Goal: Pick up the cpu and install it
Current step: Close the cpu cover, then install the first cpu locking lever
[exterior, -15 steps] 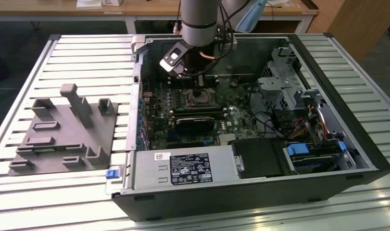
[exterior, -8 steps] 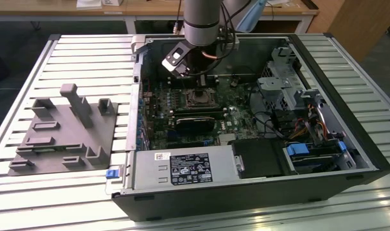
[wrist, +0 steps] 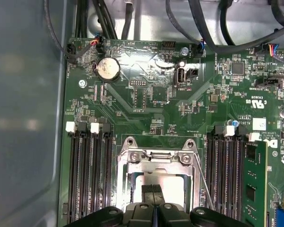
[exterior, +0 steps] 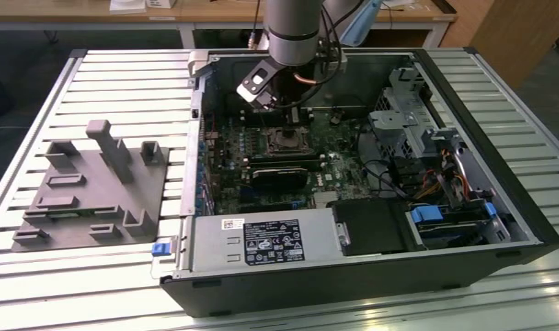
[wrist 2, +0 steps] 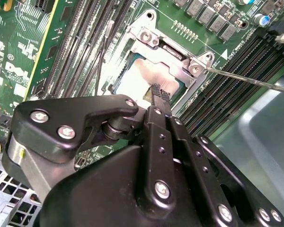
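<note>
cpu (wrist 2: 135,82) seated inside socket frame (wrist 2: 191,66), pincer (wrist 2: 159,94) closed, tips over its edge

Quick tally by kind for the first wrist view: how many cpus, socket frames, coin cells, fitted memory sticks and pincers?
cpu: 1
socket frame: 1
coin cell: 1
fitted memory stick: 1
pincer: 1
Total: 5

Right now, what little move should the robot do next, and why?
Probably lift straight up a little. The cpu already seems to lie flat in the socket, and the shut fingers sit right over it.
</note>
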### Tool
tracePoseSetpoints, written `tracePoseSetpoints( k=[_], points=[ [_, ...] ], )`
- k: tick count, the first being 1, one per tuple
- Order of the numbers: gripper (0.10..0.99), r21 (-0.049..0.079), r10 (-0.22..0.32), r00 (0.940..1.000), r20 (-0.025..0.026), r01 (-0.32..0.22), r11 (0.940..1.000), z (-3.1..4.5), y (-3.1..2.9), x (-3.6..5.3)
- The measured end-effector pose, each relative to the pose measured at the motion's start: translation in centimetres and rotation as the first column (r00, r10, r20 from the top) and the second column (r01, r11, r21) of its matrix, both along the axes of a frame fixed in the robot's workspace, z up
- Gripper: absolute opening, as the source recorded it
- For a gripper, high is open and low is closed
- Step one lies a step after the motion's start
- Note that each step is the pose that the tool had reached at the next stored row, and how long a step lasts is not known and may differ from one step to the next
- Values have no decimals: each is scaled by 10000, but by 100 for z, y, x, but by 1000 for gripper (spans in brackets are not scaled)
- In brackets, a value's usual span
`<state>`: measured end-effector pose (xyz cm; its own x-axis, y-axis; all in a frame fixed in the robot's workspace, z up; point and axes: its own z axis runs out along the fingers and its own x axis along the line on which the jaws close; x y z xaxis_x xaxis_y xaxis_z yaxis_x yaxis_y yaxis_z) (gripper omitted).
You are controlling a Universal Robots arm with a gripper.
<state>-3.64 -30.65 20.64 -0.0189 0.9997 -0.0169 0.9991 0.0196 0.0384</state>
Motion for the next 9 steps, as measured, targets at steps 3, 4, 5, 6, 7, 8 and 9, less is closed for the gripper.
tracePoseSetpoints(
  k=[3, 4, 5, 6, 7, 8, 9],
  points=[
    [106, 0, 0, 10000, 0, 0, 10000, 3, 1, 0],
    [106, -2, 0, 10000, -2, 0, 10000, 7, 0, 0],
    [106, -1, 0, 10000, -1, 0, 10000, 10, 0, 0],
    [106, 0, 0, 10000, 0, 0, 10000, 16, 0, 0],
    [106, 0, 0, 10000, 0, 0, 10000, 24, 0, 0],
    [106, -1, 0, 10000, -1, 0, 10000, 34, 0, 0],
    [106, 0, 0, 10000, 0, 0, 10000, 45, 0, 0]
  ],
)
